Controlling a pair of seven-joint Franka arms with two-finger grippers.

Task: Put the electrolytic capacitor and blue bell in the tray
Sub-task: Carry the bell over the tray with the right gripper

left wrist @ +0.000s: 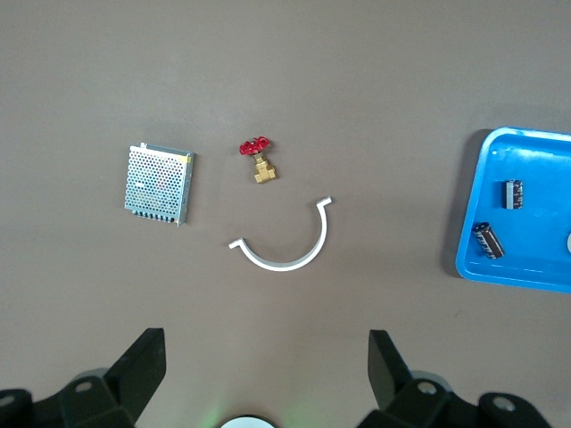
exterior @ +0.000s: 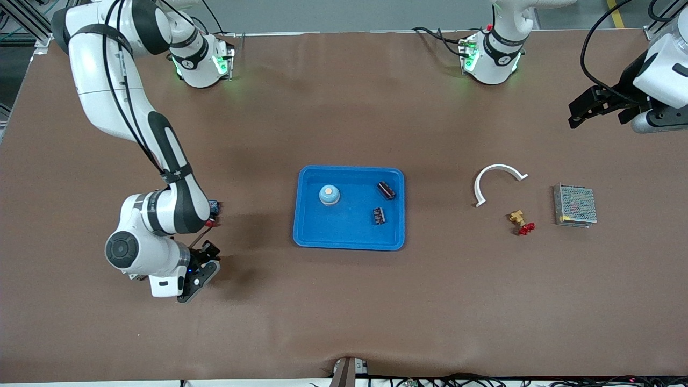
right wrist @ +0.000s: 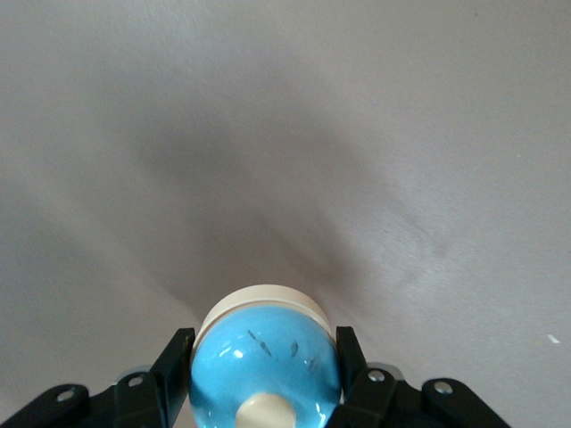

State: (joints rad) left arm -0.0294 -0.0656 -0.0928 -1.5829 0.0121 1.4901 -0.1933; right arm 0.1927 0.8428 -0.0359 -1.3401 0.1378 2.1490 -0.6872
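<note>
The bright-blue tray [exterior: 349,236] lies mid-table and holds a blue bell [exterior: 329,194] with a cream top and two dark electrolytic capacitors [exterior: 386,190] [exterior: 379,215]. In the left wrist view the tray [left wrist: 473,223] shows both capacitors [left wrist: 512,193] [left wrist: 487,241]. My right gripper [exterior: 207,263] hangs low over bare table, off the tray toward the right arm's end. It [right wrist: 264,343] is shut on another blue bell [right wrist: 268,366] with a cream base; the hand hides that bell in the front view. My left gripper [exterior: 596,107] [left wrist: 265,357] waits open and empty, high over the left arm's end.
Toward the left arm's end of the table lie a white curved plastic piece [exterior: 497,177], a small brass valve with a red handle [exterior: 520,220] and a perforated metal box [exterior: 574,205]. The same three show in the left wrist view.
</note>
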